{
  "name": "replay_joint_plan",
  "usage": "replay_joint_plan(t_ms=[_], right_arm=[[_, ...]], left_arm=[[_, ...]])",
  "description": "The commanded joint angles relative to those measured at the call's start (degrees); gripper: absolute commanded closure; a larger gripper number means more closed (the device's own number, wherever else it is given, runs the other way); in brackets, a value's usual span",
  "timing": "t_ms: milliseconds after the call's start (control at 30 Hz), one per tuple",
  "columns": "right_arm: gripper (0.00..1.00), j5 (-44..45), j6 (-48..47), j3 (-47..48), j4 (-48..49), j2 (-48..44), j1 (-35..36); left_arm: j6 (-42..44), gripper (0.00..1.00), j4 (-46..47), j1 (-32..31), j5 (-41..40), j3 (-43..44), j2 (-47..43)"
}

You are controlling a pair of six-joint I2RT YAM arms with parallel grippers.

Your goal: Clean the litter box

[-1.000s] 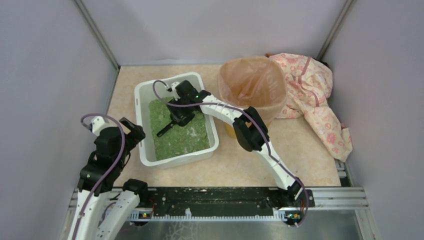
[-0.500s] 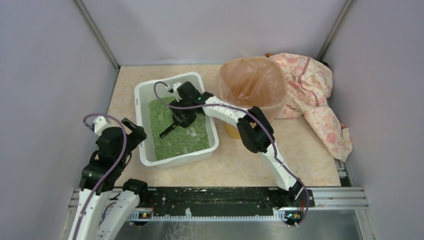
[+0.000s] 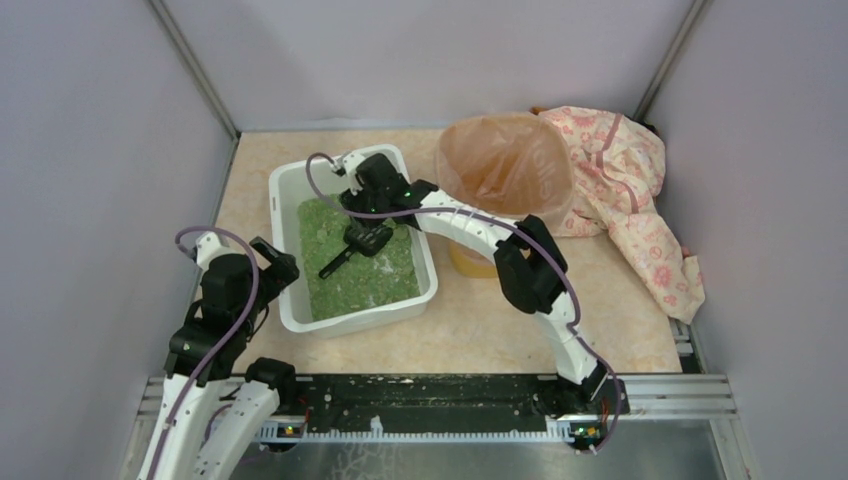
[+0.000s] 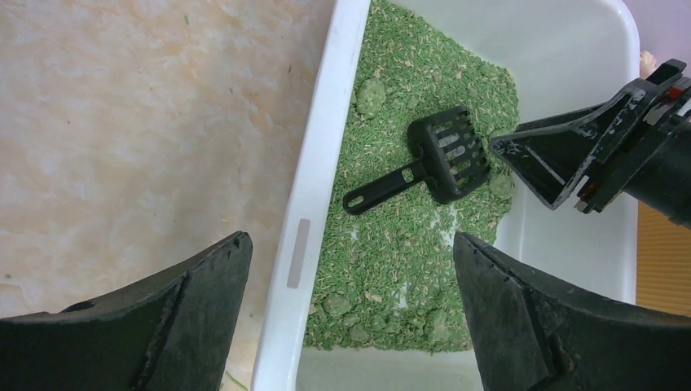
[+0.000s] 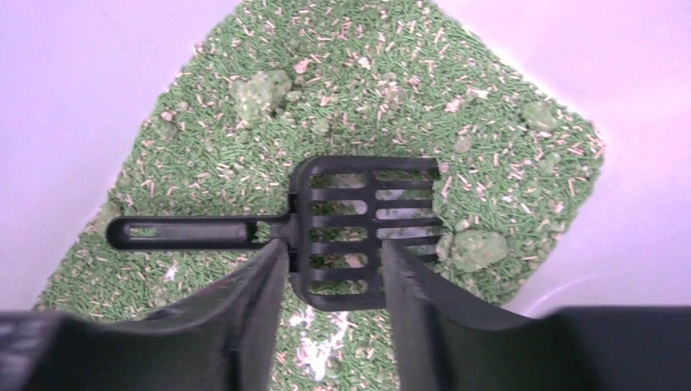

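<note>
A white litter box (image 3: 283, 190) holds green pellet litter with several clumps (image 5: 481, 248). A black slotted scoop (image 3: 352, 245) lies flat on the litter, handle toward the box's near left. In the right wrist view the scoop (image 5: 358, 228) shows below and between my fingers, untouched. My right gripper (image 3: 372, 205) hovers over the box's far half, open and empty. The left wrist view has the scoop (image 4: 444, 159) mid-box and the right gripper (image 4: 530, 163) just beside its head. My left gripper (image 4: 350, 240) stands open above the box's left rim (image 4: 314, 195), near more clumps (image 4: 383, 318).
A bin lined with a pinkish bag (image 3: 505, 165) stands right of the box. A flowered pink cloth (image 3: 625, 190) lies against the back right corner. Grey walls close in on three sides. A metal rail (image 3: 450, 390) runs along the near edge.
My right gripper has risen and drawn back toward the box's far end, leaving the scoop lying on the litter. The left arm has shifted slightly toward the box.
</note>
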Motion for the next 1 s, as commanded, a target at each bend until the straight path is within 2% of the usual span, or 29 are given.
replay_joint_plan(t_ms=[0, 67, 300, 467, 700, 867, 967], right_arm=[[0.46, -1.9, -6.7, 2.0, -1.9, -2.6, 3.8], [0.43, -1.3, -9.9, -0.3, -0.8, -3.1, 5.6], [0.36, -8.8, -20.3, -9.8, 7.0, -7.3, 7.1], [0.3, -13.0, -29.7, -10.1, 6.6, -6.0, 7.0], [0.29, -13.0, -31.3, -0.7, 4.6, 2.5, 6.9], [0.29, -16.7, -31.2, 6.7, -0.7, 7.8, 7.1], [0.29, -19.4, -31.5, 7.7, -4.2, 8.6, 7.2]], left_arm=[[-0.3, 0.01, 1.1, -0.1, 0.1, -0.6, -0.8], [-0.3, 0.01, 1.0, -0.1, -0.3, -0.9, -1.3], [-0.1, 0.01, 1.0, -0.1, -1.0, -1.7, -2.2], [0.0, 0.01, 0.6, -0.1, -1.2, -1.2, -2.5], [0.3, 0.01, -0.2, -0.1, -1.7, -0.9, -2.5], [0.1, 0.01, -0.6, -0.1, -1.9, -0.6, -3.2], [0.0, 0.01, -0.6, -0.1, -2.0, -0.6, -3.4]])
